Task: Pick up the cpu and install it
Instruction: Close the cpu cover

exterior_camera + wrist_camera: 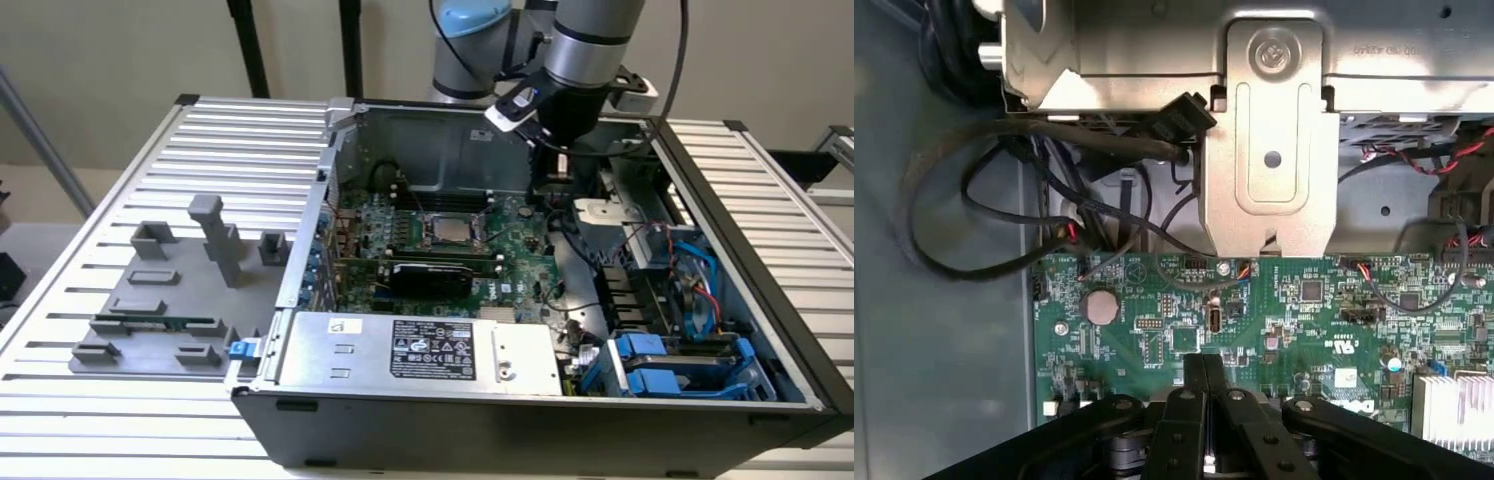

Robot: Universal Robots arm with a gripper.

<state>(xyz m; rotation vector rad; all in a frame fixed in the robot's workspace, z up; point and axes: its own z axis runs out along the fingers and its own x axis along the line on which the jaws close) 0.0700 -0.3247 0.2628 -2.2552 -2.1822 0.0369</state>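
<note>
The cpu (449,232), a small silvery square, lies flat in the socket in the middle of the green motherboard (514,262) inside the open computer case. My gripper (553,180) hangs inside the case toward the exterior view's right of the socket, near the back wall and apart from the cpu. In the wrist view my gripper (1206,368) is shut: the two black fingers (1197,400) are pressed together with nothing between them, above the motherboard (1154,330) and its round coin battery (1101,306).
A black card (427,272) stands in front of the socket, with a silver power supply (420,350) nearer still. Blue drive bays (667,365), cables (964,240) and a metal bracket (1274,150) crowd the case. A grey fixture (167,300) holds a green memory stick (158,323).
</note>
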